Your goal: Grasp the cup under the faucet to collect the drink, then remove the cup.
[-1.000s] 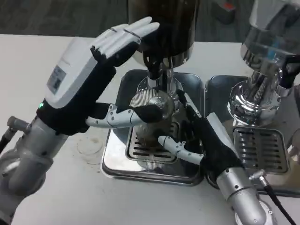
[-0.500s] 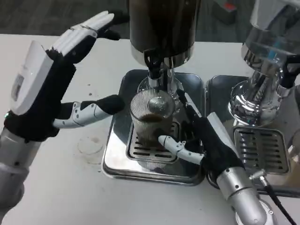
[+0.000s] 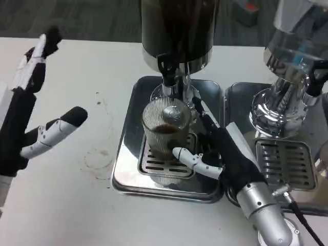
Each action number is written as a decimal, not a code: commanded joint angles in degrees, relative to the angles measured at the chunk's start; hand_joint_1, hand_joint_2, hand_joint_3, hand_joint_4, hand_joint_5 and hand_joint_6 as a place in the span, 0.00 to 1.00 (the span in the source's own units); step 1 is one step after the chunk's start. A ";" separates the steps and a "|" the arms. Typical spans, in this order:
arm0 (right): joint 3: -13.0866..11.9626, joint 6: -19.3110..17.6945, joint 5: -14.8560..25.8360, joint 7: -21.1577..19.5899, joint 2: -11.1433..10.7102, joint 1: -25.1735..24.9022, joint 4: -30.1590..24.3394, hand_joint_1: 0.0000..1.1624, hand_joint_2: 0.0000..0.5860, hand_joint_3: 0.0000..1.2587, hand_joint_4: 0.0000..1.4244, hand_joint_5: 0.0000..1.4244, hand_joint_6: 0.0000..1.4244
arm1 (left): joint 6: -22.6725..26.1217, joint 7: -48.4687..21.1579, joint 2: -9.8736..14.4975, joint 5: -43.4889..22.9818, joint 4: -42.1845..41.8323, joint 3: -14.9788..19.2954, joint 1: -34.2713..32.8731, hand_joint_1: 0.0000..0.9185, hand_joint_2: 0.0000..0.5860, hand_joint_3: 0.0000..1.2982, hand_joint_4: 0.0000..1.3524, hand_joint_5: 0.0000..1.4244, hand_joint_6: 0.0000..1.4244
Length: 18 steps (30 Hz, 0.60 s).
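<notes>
Clear ribbed glass cup (image 3: 165, 130) stands upright on the slotted metal grate (image 3: 156, 165) of the silver drip tray (image 3: 125, 171), directly under the black faucet (image 3: 168, 69) of the dark cylindrical drink dispenser (image 3: 177, 28). Dark liquid visible inside, roughly halfway up the cup. Right hand (image 3: 225, 154) reaches around the cup from the right side: thumb in front of the cup base, other fingers up behind it, not clamped on the cup. Left hand (image 3: 28, 115) sits at the far left over the white table (image 3: 66, 205), well apart from the tray, fingers spread apart, holding nothing. Second silver drip tray (image 3: 284, 169) with a shiny chrome dispenser (image 3: 289, 77) stands just right of the first. Faint ring stain (image 3: 98, 158) on the table left of the tray
</notes>
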 commanded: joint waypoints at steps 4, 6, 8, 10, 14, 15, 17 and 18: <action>-0.51 -1.54 1.34 0.50 0.01 0.01 0.18 0.56 0.47 0.00 0.00 0.00 0.00 | 7.66 -0.92 1.58 3.00 3.61 -1.67 0.42 0.00 0.19 0.00 0.00 0.00 0.00; -0.39 -1.73 1.72 0.92 0.10 0.00 0.05 0.56 0.47 0.00 0.00 0.00 0.00 | 11.73 -1.44 2.30 6.26 3.64 -3.43 0.73 0.00 0.19 0.00 0.00 0.00 0.00; -0.33 -1.85 1.95 1.25 0.23 -0.05 -0.10 0.56 0.47 0.00 0.00 0.00 0.00 | 14.09 -1.91 2.61 7.55 4.17 -4.90 0.83 0.00 0.19 0.00 0.00 0.00 0.00; -0.25 -1.89 1.90 1.33 0.38 -0.11 -0.20 0.56 0.47 0.00 0.00 0.00 0.00 | 14.88 -2.01 2.49 7.60 5.15 -5.78 0.80 0.00 0.19 0.00 0.00 0.00 0.00; -0.23 -1.68 1.77 1.45 0.59 -0.54 0.02 0.57 0.43 0.00 0.00 0.00 0.00 | 15.20 -1.86 2.28 7.15 5.88 -6.98 1.08 0.00 0.19 0.00 0.00 0.00 0.00; -0.31 -1.64 1.87 1.45 0.74 -0.98 0.49 0.57 0.41 0.00 0.00 0.00 0.00 | 15.17 -1.93 2.22 6.94 5.97 -7.20 1.20 0.00 0.19 0.00 0.00 0.00 0.00; -0.45 -1.64 2.00 1.44 0.89 -1.50 1.02 0.58 0.41 0.00 0.00 0.00 0.00 | 15.22 -1.86 2.17 6.71 5.77 -7.59 1.57 0.00 0.19 0.00 0.00 0.00 0.00; -0.45 -1.69 2.00 1.37 1.02 -1.75 1.28 0.59 0.40 0.00 0.00 0.00 0.00 | 15.21 -1.83 2.14 6.61 5.70 -7.72 1.75 0.00 0.19 0.00 0.00 0.00 0.00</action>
